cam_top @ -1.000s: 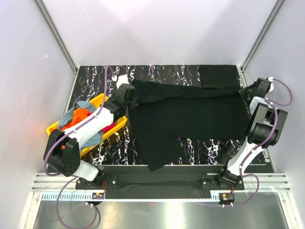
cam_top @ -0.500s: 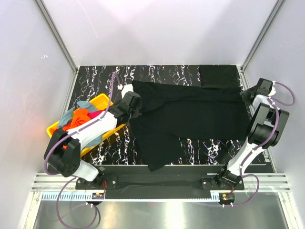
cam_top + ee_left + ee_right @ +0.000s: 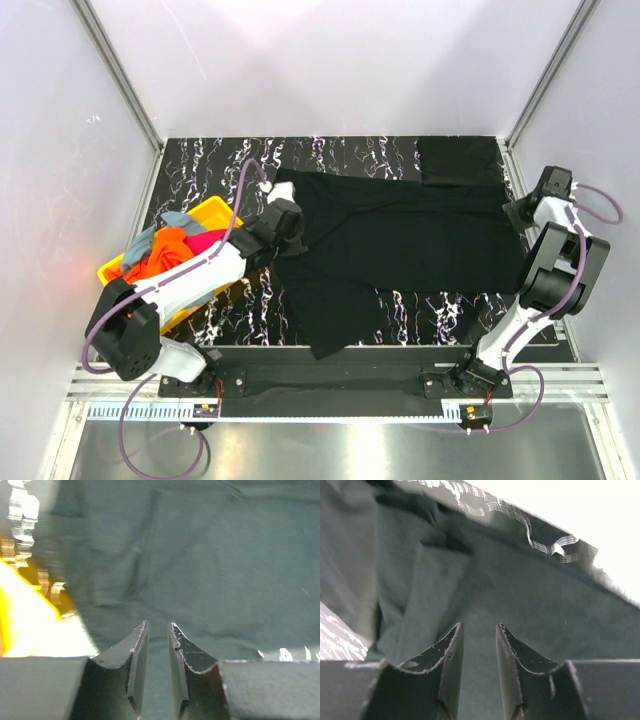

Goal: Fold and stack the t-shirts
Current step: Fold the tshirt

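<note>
The black t-shirt (image 3: pixel 400 235), spread lengthwise left-to-right across the bench (image 3: pixel 200 170), is being flanked at its ends by the left end effector (image 3: pixel 290 224) and the right end effector (image 3: pixel 515 212), both narrowly parted and empty.

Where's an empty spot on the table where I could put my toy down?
Bare table shows at the front right, between the spread black t-shirt and the near edge. Another strip runs along the back, left of the folded black t-shirt. The left is crowded: the yellow tray heaped with colourful t-shirts sits there.
</note>
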Action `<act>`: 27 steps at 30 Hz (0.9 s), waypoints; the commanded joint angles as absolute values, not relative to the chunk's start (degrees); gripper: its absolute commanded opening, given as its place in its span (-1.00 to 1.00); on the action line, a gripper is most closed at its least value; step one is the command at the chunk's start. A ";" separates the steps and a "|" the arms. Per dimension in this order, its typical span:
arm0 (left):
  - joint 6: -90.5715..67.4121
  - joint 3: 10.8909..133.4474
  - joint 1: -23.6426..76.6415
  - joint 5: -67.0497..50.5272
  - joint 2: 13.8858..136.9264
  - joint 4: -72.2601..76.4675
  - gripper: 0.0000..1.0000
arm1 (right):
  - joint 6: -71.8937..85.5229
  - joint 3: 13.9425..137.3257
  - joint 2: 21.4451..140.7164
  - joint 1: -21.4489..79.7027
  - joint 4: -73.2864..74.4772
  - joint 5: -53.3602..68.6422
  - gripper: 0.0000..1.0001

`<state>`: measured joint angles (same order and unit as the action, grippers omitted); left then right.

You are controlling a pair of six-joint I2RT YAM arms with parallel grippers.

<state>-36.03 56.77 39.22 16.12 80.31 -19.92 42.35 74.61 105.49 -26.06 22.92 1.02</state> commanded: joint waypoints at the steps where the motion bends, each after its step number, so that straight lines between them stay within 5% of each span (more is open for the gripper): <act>1: -36.29 54.59 41.22 7.48 81.21 -14.34 -0.47 | 44.73 70.15 101.34 -26.28 25.49 4.57 -0.25; 14: -46.75 49.06 49.92 13.44 93.07 -19.33 -0.71 | 42.81 59.07 94.22 -26.28 30.67 -7.99 -0.34; 27: -53.87 40.34 55.10 19.69 81.93 -26.10 -0.71 | 40.96 55.02 88.25 -26.28 33.39 -15.56 -0.38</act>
